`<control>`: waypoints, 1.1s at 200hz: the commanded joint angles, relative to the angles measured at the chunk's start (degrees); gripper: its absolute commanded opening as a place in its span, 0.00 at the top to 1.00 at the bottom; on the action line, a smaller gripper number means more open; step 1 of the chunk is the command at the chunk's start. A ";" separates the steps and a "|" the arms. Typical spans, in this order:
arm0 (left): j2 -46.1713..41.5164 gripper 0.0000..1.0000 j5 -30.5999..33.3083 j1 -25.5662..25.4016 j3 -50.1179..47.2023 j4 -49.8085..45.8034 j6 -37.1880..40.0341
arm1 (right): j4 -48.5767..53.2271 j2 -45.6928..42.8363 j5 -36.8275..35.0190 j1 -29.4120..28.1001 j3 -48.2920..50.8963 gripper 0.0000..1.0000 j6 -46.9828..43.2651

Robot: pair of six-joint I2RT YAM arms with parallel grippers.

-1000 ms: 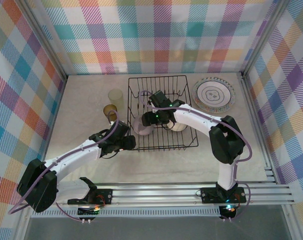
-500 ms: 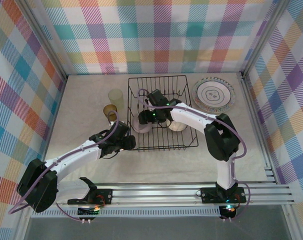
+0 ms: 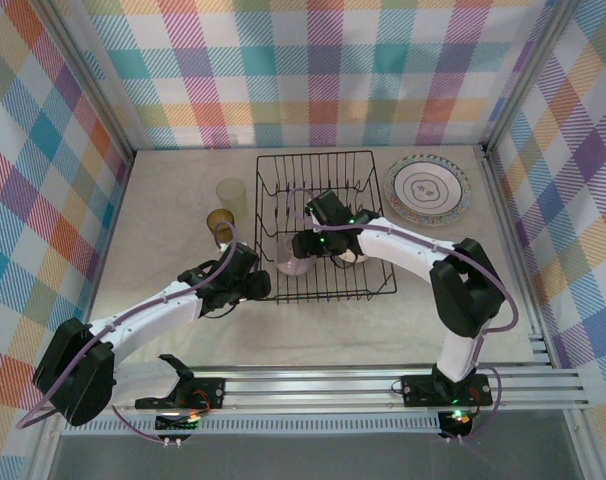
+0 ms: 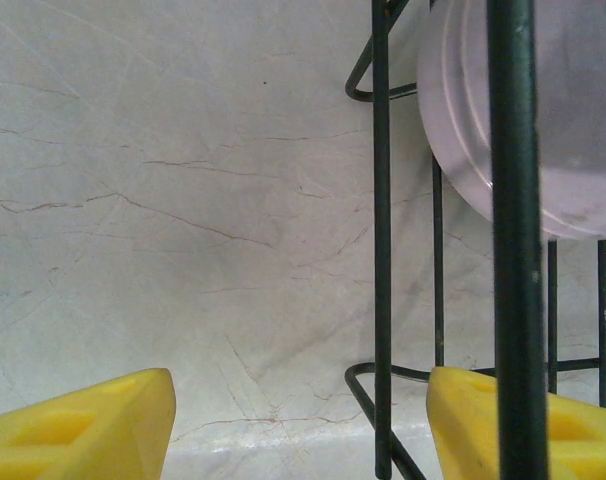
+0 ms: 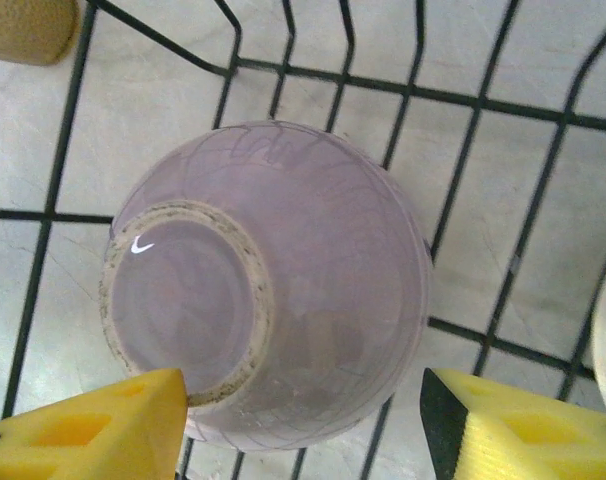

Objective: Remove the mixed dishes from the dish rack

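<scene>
Counting two bowls (image 3: 291, 263) (image 3: 353, 258) in rack (image 3: 313, 155); two cups (image 3: 231, 192) (image 3: 220, 222), one plate (image 3: 428, 188) outside; left fingers (image 4: 83, 430), right fingers (image 5: 93, 430) apart.

White-and-black arms (image 3: 143, 315), purple cables (image 3: 510, 305), yellow fingers (image 5: 83, 430)

- Dish rack (image 3: 326, 225): black wire.
- Lilac bowl (image 5: 273, 290): pale lilac glaze with fine crackle lines and a speckled beige foot ring.
- Cream bowl (image 3: 355, 255): plain cream.
- Plate (image 3: 428, 188): white, with dark rings and a multicoloured speckled rim.
- Amber cup (image 3: 220, 222): translucent amber.
- Yellow-green cup (image 3: 232, 192): pale yellow-green.
- Worktop (image 4: 183, 200): off-white stone look with thin brownish veins.
- Walls (image 3: 323, 70): pastel plaid in teal, pink, orange, yellow and purple.
- Left pincer (image 4: 298, 430) and right pincer (image 5: 303, 440): bright yellow fingers.
- Left arm (image 3: 153, 320) and right arm (image 3: 403, 240): white with black joints.
</scene>
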State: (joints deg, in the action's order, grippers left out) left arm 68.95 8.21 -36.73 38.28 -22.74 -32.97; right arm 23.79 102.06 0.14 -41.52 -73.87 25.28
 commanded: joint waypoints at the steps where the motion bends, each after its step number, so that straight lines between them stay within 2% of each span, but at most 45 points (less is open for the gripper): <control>1: -1.27 0.33 0.58 -0.28 -0.49 -1.35 1.02 | 1.94 -2.97 -1.59 0.71 3.60 0.37 1.01; 167: -5.62 0.31 -1.89 4.29 -0.46 -4.16 4.70 | 3.16 -12.44 -2.43 6.53 12.77 0.39 1.67; 188: -6.26 0.28 -2.53 4.47 1.04 -5.21 6.06 | 3.32 -13.47 -1.87 6.54 12.74 0.40 1.89; 220: -8.71 0.16 -2.58 4.43 6.08 -9.13 8.98 | 2.58 -16.43 -0.20 6.54 12.55 0.38 2.42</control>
State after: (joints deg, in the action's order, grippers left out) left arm 63.18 5.21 -32.82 39.53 -27.81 -26.98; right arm 25.78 89.12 -1.02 -35.24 -61.43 26.63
